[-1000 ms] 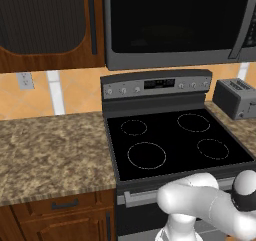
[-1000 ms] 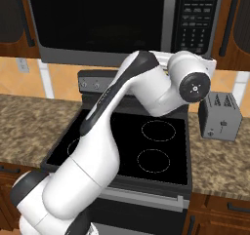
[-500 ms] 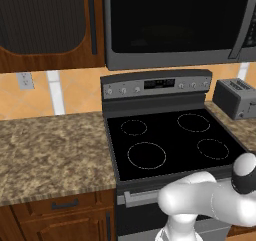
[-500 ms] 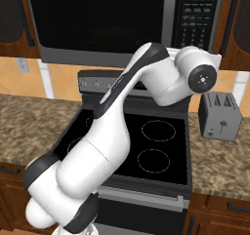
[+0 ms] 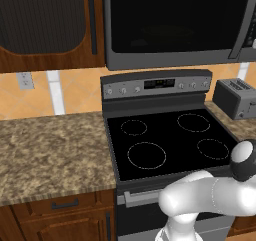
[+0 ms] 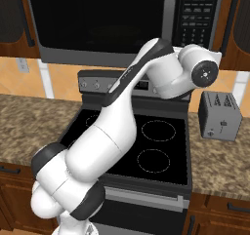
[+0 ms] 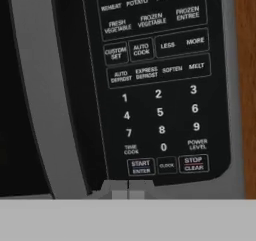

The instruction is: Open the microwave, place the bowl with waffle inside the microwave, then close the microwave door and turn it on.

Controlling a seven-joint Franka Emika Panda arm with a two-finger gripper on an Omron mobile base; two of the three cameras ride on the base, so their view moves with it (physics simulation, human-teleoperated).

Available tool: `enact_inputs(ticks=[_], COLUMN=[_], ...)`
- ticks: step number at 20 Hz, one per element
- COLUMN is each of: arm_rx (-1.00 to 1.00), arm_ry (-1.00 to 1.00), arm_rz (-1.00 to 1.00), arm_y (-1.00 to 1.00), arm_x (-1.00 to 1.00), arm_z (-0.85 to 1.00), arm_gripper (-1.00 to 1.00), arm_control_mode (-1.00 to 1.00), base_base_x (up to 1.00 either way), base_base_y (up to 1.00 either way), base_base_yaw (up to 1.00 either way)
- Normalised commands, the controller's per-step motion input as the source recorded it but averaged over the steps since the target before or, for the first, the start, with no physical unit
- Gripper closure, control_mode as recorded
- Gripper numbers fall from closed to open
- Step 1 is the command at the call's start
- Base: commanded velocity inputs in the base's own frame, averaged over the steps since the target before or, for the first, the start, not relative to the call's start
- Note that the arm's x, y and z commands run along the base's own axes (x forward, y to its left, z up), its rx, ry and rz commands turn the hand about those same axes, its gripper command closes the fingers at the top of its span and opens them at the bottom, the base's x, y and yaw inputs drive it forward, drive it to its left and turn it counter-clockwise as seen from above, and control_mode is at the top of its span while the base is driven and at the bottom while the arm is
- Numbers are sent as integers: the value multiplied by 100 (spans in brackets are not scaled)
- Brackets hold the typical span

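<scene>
Microwave [image 7: 155, 85] keypad straight ahead of gripper, START key [image 7: 141, 166] at 6 o'clock; finger spread can't tell.

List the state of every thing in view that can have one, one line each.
microwave door: shut, flush with the frame.
microwave: clock display lit, window dark.
START/ENTER button: not touched, low in the hand camera.
stove: burners dark.
toaster: slots empty.
cabinet door: shut.
</scene>
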Motion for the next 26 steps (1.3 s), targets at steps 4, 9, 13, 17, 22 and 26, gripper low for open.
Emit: enact_inputs(ticks=[4,9,13,17,22,26], arm_rx=[0,0,0,0,0,0], arm_ry=[0,0,0,0,0,7], arm_rz=[0,0,0,0,0,-1], arm_y=[0,0,0,0,0,0], arm_x=[28,31,28,39,22,75], arm_z=[-15,-12,-16,-7,0,0], arm_gripper=[100,100,100,100,100,100], arm_control_mode=[-100,-100,-100,-100,-100,-100], base_base_x=[0,0,0,0,0,0], base_base_y=[0,0,0,0,0,0], base_base_yaw=[0,0,0,0,0,0])
